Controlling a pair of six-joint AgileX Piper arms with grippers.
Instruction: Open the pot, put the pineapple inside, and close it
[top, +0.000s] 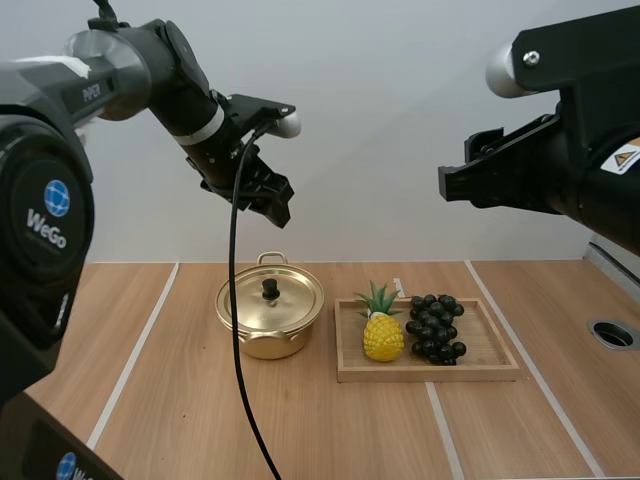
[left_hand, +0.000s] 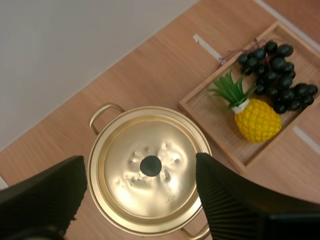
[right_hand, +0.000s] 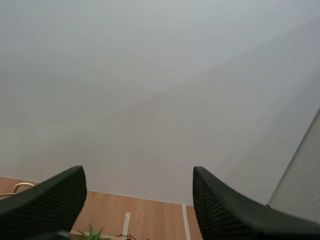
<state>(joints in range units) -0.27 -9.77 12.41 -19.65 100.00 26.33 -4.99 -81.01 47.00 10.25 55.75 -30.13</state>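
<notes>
A gold pot (top: 270, 315) with its lid (left_hand: 149, 167) on and a black knob (left_hand: 150, 165) stands on the table. To its right a wooden tray (top: 490, 365) holds a yellow pineapple (top: 383, 334) and a bunch of dark grapes (top: 436, 327). My left gripper (top: 270, 200) hangs open high above the pot, its fingers (left_hand: 230, 200) spread either side of the lid in the left wrist view. My right gripper (top: 455, 180) is raised high over the tray's right part, open, fingers (right_hand: 50, 197) apart and empty.
White tape lines cross the wooden table (top: 180, 410). A round metal-rimmed hole (top: 612, 333) sits at the table's right edge. The pineapple's leaves (right_hand: 91, 233) and a pot handle (right_hand: 20, 187) peek beneath my right fingers.
</notes>
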